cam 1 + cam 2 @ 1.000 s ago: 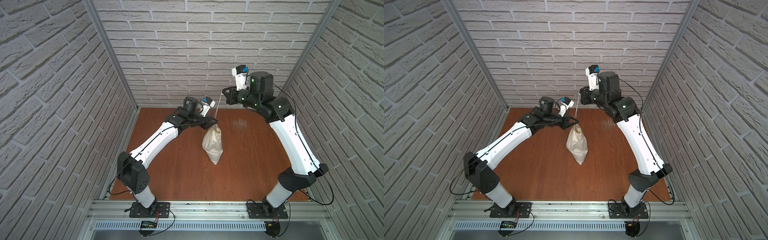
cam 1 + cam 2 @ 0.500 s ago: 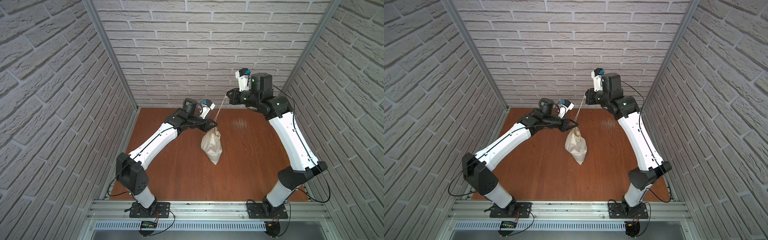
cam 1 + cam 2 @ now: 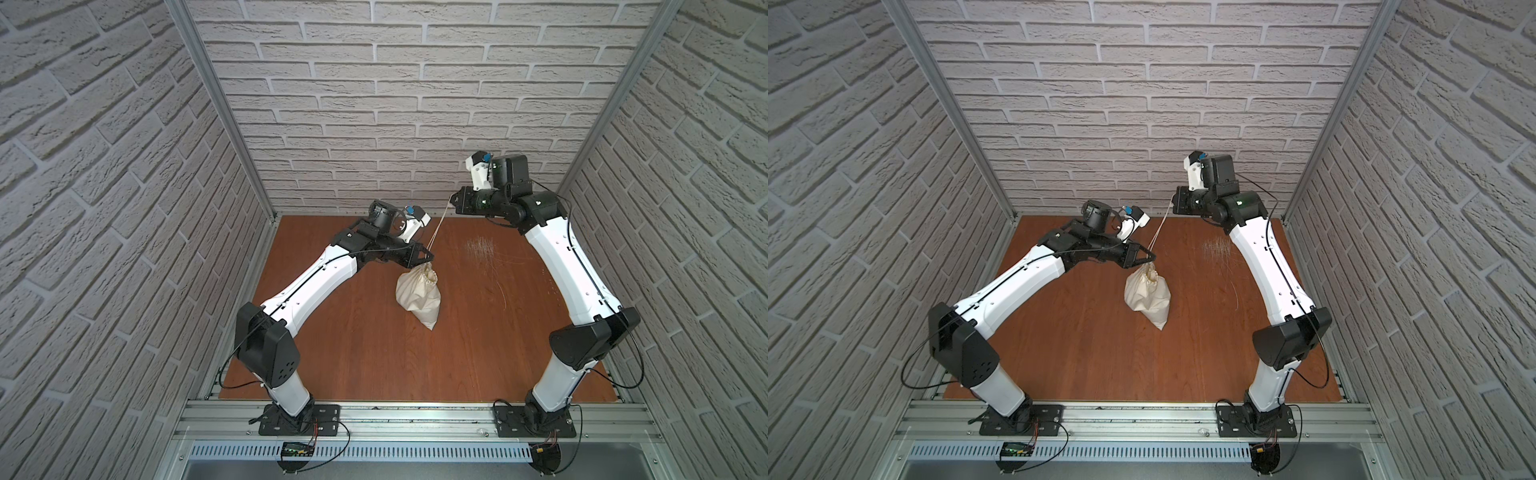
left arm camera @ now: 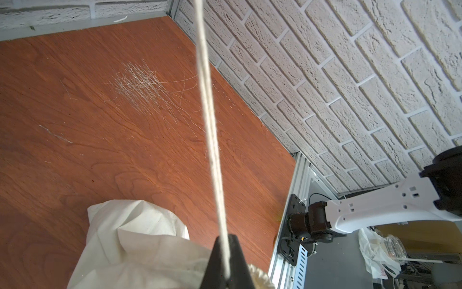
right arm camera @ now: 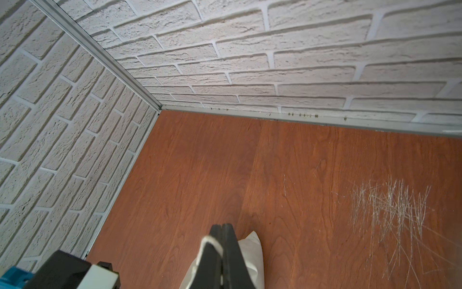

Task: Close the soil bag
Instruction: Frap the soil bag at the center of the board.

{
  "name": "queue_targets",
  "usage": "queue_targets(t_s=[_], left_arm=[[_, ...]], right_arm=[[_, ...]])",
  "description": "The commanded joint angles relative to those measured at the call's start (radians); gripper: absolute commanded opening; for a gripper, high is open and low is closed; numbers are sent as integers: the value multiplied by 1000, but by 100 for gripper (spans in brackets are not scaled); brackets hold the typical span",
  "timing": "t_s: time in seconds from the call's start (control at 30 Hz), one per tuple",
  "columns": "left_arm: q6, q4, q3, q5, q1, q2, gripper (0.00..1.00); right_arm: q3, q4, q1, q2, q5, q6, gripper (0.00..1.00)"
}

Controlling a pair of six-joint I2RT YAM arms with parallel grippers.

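- The left claw is pressed together on the cord, right at the gathered mouth of the soil bag; the left wrist view shows the cord running out from between the closed tips.
- The soil bag sits just below the left claw, over the table, with its mouth puckered.
- The right claw is raised well apart from the left claw, pinching the far end of the cord.
- The cord runs straight and taut between the two claws.
- In the right wrist view, a cord loop lies at the closed tips.
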Motion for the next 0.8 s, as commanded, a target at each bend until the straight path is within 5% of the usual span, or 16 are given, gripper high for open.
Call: queue_targets(t_s=[0.0, 0.17, 0.47, 0.77], left_arm=[[20, -49, 36, 38, 1, 26, 0], [28, -91, 74, 45, 3, 67, 0], [9, -99, 89, -21, -3, 84, 0], [8, -115, 111, -43, -9, 80, 0]], right_arm=[[-98, 79, -25, -74, -34, 32, 3], [-228, 263, -30, -179, -44, 94, 3], [109, 317, -14, -155, -129, 192, 3], [244, 344, 13, -134, -161, 228, 3]])
